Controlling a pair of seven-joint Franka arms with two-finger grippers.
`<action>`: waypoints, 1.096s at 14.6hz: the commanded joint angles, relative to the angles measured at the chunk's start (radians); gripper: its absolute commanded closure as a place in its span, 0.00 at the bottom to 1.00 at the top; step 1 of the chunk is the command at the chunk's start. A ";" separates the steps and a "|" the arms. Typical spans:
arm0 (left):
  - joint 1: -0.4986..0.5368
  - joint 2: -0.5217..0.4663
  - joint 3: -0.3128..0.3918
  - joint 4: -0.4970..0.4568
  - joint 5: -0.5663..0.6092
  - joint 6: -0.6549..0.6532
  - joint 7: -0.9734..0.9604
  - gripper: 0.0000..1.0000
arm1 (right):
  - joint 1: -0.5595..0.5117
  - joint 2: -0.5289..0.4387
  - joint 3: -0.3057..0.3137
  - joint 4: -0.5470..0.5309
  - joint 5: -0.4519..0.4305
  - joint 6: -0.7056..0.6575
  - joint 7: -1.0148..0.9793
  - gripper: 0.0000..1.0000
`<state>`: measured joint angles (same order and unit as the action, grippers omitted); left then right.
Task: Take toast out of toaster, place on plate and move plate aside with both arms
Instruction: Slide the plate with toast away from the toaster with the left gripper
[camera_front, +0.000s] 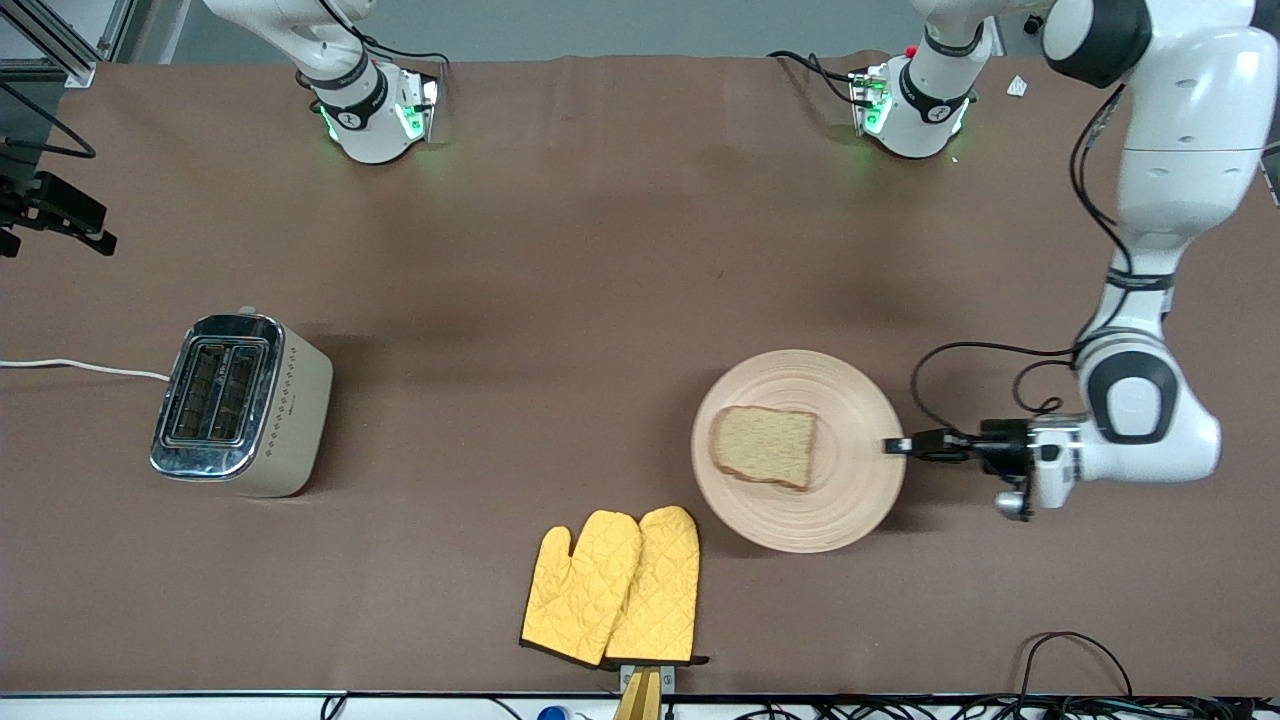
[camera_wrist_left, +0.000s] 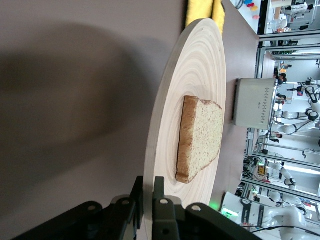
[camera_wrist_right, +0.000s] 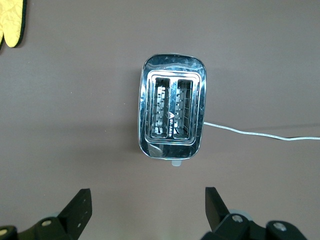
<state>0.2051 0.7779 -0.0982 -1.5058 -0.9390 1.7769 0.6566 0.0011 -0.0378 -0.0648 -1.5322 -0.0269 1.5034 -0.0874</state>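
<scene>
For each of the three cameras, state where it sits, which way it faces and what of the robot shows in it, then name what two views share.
Front view: high across the table, facing both bases; shows the left gripper shut on the plate, toast on it.
Left wrist view: along the plate toward the toaster; fingers show.
Right wrist view: straight down on the toaster; open right gripper shows.
Shared: toaster and oven mitts appear in all three.

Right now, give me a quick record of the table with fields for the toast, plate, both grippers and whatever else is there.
toast: lying flat on the plate
plate: held above the table toward the left arm's end
left gripper: shut on the plate's rim
right gripper: open, above the toaster, waiting
toaster: toward the right arm's end, slots empty
oven mitts: beside the plate, nearer the front camera
</scene>
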 joint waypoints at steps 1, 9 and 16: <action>0.091 -0.006 -0.017 -0.017 0.037 -0.068 0.043 0.98 | -0.018 -0.002 0.011 -0.003 0.015 -0.005 -0.002 0.00; 0.253 0.083 -0.015 -0.014 0.104 -0.122 0.158 0.98 | -0.015 -0.002 0.011 -0.005 0.015 -0.005 0.000 0.00; 0.251 0.069 -0.005 0.010 0.175 -0.106 0.137 0.00 | -0.013 -0.002 0.011 -0.005 0.016 -0.005 0.000 0.00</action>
<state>0.4530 0.8751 -0.1015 -1.5126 -0.8226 1.6864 0.8071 -0.0003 -0.0372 -0.0631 -1.5333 -0.0257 1.5018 -0.0874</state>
